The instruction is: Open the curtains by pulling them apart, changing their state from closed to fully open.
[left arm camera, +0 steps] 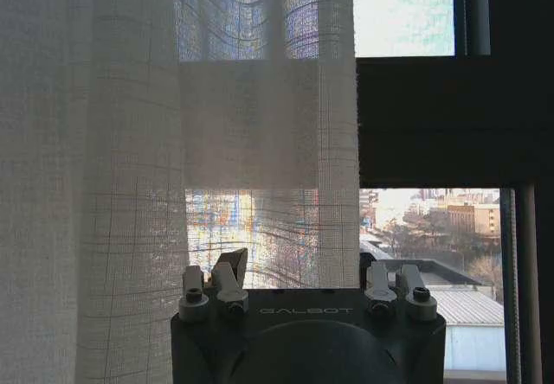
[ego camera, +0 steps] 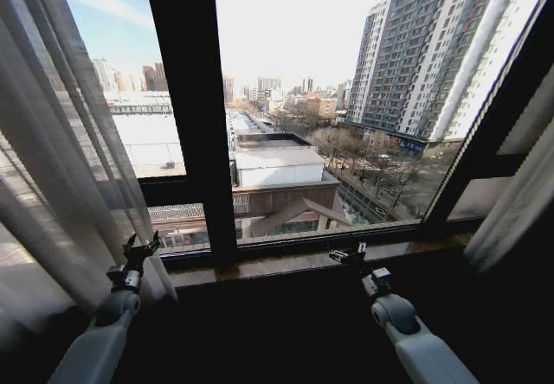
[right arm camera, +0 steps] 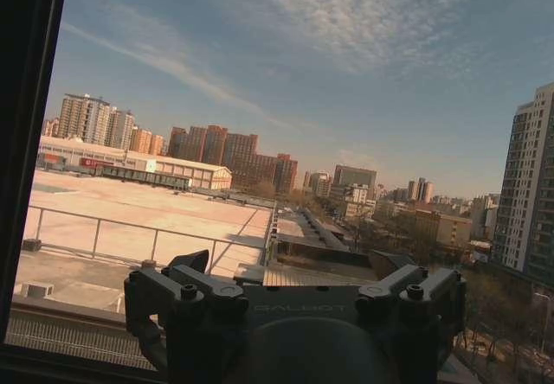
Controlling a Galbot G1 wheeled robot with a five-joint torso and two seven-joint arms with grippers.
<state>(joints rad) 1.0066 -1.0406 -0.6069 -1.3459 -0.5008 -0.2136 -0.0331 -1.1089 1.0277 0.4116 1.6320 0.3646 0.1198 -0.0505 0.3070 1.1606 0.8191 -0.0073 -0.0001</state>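
**Curtains drawn aside, both grippers raised at the window sill**

The head view looks out through a large window with a thick black frame [ego camera: 190, 99] onto city rooftops and a tall apartment block [ego camera: 433, 55]. The curtains are parted. The left panel [ego camera: 61, 159] of sheer white pleated fabric hangs gathered on the robot's left, and the right panel [ego camera: 519, 194] hangs bunched at the far right edge, well away from the centre of the glass.

The left gripper [ego camera: 141, 247] points up toward the window, right at the inner edge of the left panel. Its jaws stand apart, with the edge of the fabric showing between them. In the left wrist view, the same gripper [left arm camera: 303, 280] has its fingers [left arm camera: 227, 280] spread wide, and the curtain fabric [left arm camera: 130, 142] hangs just beyond them and out past the jaw on one side, while bare glass and frame lie beyond the other jaw. Whether the fabric touches a finger cannot be told.

The right gripper [ego camera: 348, 252] is held over the wooden sill [ego camera: 277, 265], well apart from the right panel. In the right wrist view, this gripper [right arm camera: 299, 289] has its jaws apart and empty, with open glass, sky and a flat rooftop [right arm camera: 130, 220] straight ahead of them.
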